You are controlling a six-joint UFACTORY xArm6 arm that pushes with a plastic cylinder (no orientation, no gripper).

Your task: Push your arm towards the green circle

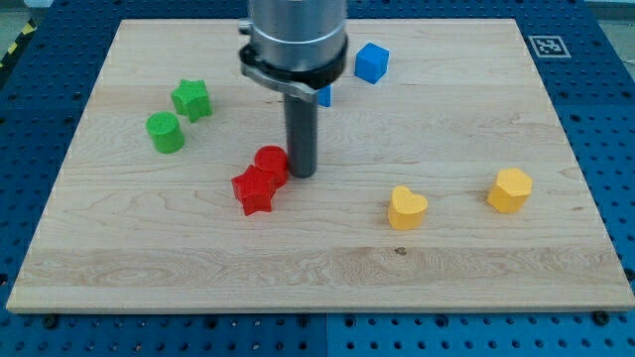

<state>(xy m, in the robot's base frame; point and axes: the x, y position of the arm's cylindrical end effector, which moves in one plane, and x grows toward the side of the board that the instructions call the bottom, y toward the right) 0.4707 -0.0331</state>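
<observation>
On the wooden counter (327, 268) eight blocks are laid out, none inside any container. Toward the view's left sits the green circle (165, 132), a short cylinder, with a green star (191, 99) just beside it on its upper right; the two are near but appear apart. Near the centre a red cylinder (271, 163) and a red star (255, 190) sit pressed together. Toward the view's top is a blue cube (371, 62), and a second blue block (324, 95) is mostly hidden behind the arm, its shape not discernible. At the view's right, a yellow heart (406, 208) and a yellow hexagonal block (509, 189) lie well apart. The tool is a plain dark rod that holds nothing; my tip (301, 175) stands on the board just right of the red cylinder, touching or nearly so, and well apart from the green circle.
</observation>
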